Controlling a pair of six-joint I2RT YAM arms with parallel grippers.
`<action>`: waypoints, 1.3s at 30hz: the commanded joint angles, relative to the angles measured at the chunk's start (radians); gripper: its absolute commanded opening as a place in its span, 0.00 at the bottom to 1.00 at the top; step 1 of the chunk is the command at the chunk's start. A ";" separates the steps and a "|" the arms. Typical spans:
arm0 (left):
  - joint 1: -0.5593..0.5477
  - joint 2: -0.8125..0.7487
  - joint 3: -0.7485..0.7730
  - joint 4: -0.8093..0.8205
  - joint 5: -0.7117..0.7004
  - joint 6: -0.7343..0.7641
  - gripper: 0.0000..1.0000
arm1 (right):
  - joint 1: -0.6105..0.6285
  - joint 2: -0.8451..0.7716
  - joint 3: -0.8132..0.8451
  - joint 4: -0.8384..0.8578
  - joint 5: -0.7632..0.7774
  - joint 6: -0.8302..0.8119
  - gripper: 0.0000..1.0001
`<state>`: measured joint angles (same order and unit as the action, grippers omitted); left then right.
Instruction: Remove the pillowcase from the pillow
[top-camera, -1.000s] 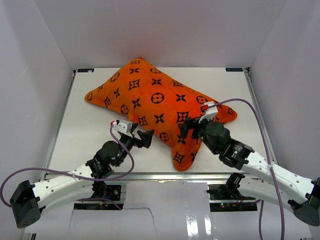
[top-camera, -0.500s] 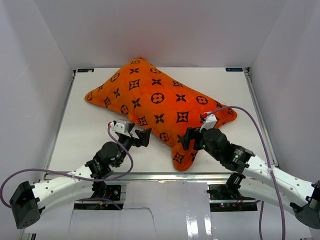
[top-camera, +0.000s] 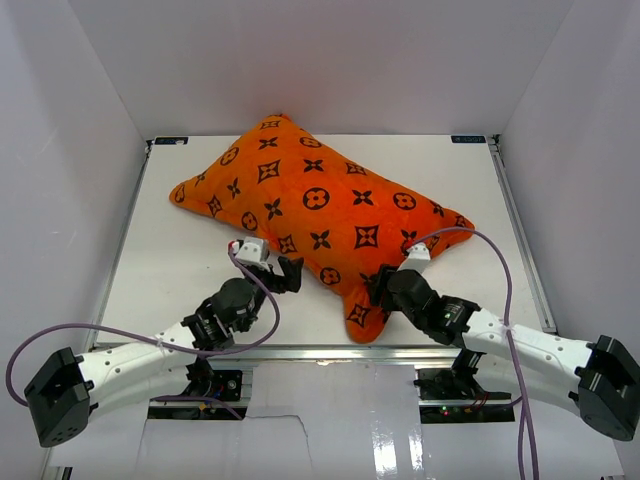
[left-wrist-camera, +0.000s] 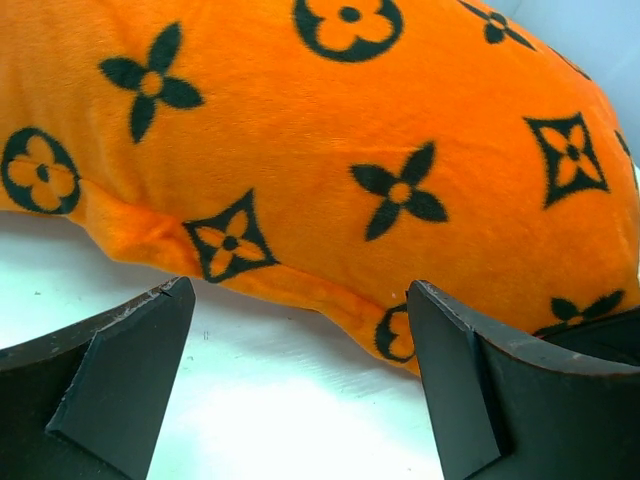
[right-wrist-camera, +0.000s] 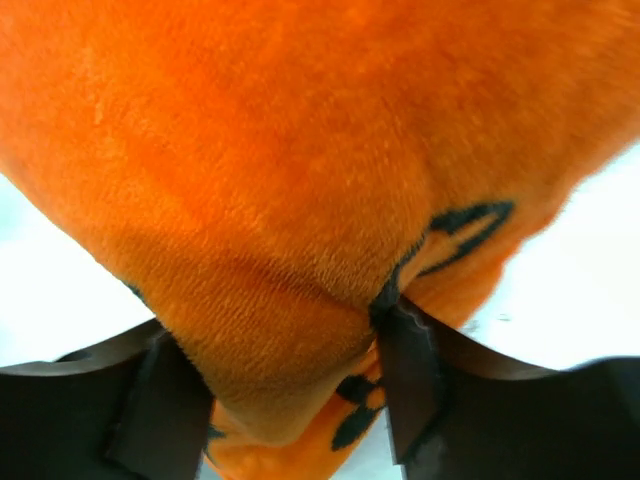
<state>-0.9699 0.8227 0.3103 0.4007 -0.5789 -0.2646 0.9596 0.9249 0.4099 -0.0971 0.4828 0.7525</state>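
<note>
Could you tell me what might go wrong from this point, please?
1. The right gripper is closing on a thick bunch of the pillowcase. It may catch the pillow inside too, so pulling could drag everything.
2. The left gripper is open and apart from the fabric, so nothing anchors the bundle against a pull.

Both arms are folded low, elbows flung out to either side and forearms reaching back in toward the middle. The left gripper points forward, its jaws spread wide with nothing between them. The right gripper angles inward and down, its jaws closing on a fold of the pillowcase.
</note>
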 joint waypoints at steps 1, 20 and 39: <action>0.031 0.021 0.074 -0.009 -0.065 -0.050 0.98 | -0.030 -0.041 0.043 -0.055 0.236 0.036 0.60; 0.729 0.153 0.354 -0.478 0.319 -0.347 0.96 | -0.662 -0.290 0.076 -0.041 -0.123 -0.217 0.08; 0.856 0.504 0.239 -0.002 0.612 -0.157 0.84 | -0.699 -0.337 0.099 -0.043 -0.309 -0.282 0.08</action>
<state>-0.1150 1.2781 0.5484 0.3172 -0.0349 -0.4568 0.2630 0.5915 0.4507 -0.2176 0.2012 0.4824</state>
